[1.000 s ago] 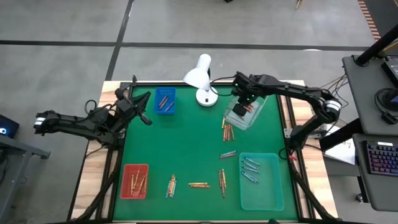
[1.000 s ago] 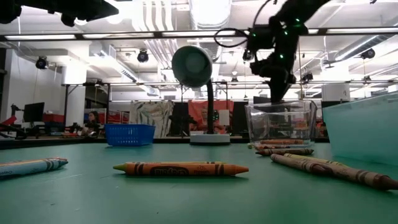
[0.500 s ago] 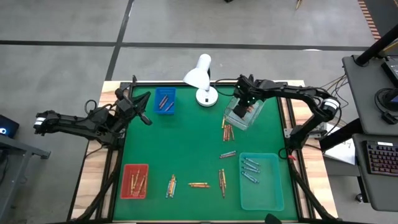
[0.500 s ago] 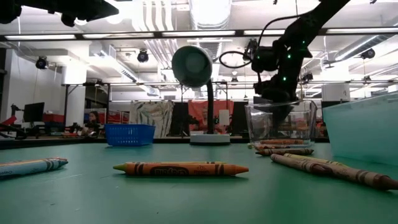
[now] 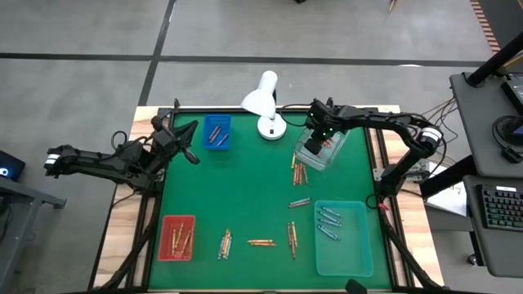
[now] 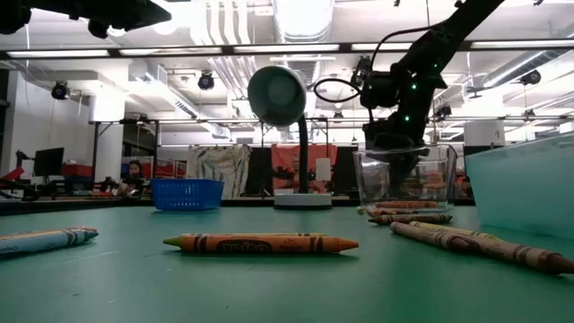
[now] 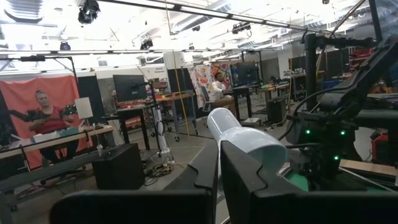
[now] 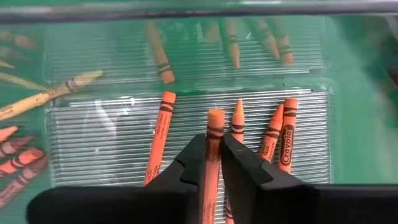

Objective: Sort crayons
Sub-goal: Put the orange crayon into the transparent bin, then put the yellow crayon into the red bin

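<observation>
The right gripper (image 8: pixel 213 163) hangs just inside the clear ribbed plastic tray (image 5: pixel 328 153) at the table's far right, its dark fingers pinching an orange wax crayon (image 8: pixel 212 155) lengthwise, tip pointing toward the orange crayons already lying on the tray floor (image 8: pixel 280 134). Other crayons lie loose on the green table mat (image 5: pixel 237 188), including a small cluster just beside the clear tray (image 5: pixel 299 173), and more in the red tray (image 5: pixel 177 238), the blue basket (image 5: pixel 216 132) and the pale teal tray (image 5: pixel 343 238).

Risk, as a judgement: released from above the floor, the crayon could bounce or roll against the wall, or the fingers could nudge the light tray.

A second ago the right gripper hovered higher above the tray; it has since come down into it. The left gripper (image 5: pixel 181 137) waits unchanged at the table's left edge, fingers apparently spread.
</observation>
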You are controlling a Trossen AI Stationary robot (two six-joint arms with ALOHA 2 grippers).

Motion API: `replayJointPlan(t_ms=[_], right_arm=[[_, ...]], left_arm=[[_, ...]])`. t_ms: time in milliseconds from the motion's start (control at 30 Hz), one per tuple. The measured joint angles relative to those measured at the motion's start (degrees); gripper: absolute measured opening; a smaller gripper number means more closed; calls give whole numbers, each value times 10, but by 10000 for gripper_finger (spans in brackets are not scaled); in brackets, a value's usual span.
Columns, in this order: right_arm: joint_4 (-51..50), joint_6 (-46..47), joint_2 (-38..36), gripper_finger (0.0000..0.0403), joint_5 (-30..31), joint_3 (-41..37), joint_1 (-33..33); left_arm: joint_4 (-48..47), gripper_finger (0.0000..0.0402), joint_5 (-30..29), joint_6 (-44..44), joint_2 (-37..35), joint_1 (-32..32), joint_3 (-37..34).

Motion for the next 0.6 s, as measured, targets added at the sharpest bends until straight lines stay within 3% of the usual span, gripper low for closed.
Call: replayJointPlan(t_ms=[300,600], right_arm=[[-1,13,-6,113,0,0,0],[-23,45,-49,131,0,16,3]], left_arm=[[0,1,0,-2,0,0,0],[0,1,0,-16,19,0,0]])
